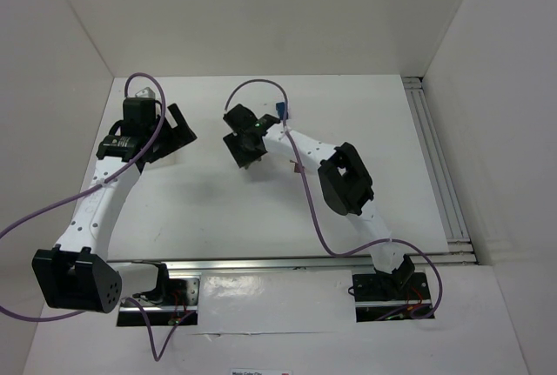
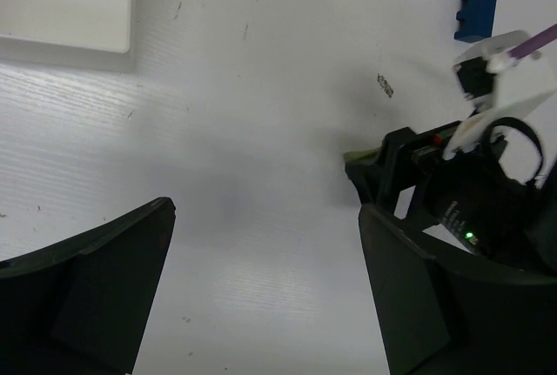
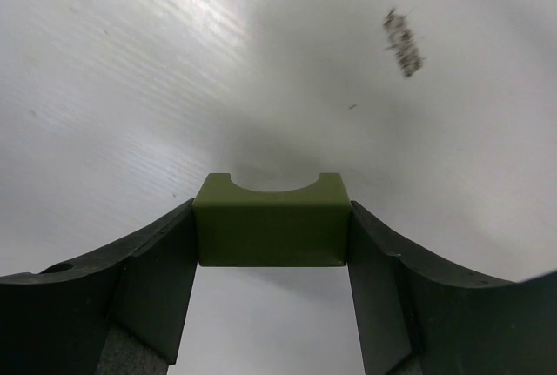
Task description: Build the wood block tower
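An olive green block [image 3: 271, 211] with an arched notch on its far side sits between the fingers of my right gripper [image 3: 271, 234]. Both pads press against its sides, so the gripper is shut on it, close above the white table. From above, the right gripper [image 1: 246, 150] is at mid-table and hides the block. A blue block [image 2: 476, 11] lies on the table beyond the right gripper and also shows in the top view [image 1: 280, 111]. My left gripper [image 2: 265, 218] hangs open over bare table with nothing between its fingers, to the left of the right gripper [image 2: 452, 197].
A white tray [image 2: 65, 5] lies at the far left in the left wrist view. White walls [image 1: 70, 36] enclose the table on the left, back and right. A rail [image 1: 439, 166] runs along the right edge. Purple cables [image 1: 305, 201] loop off both arms.
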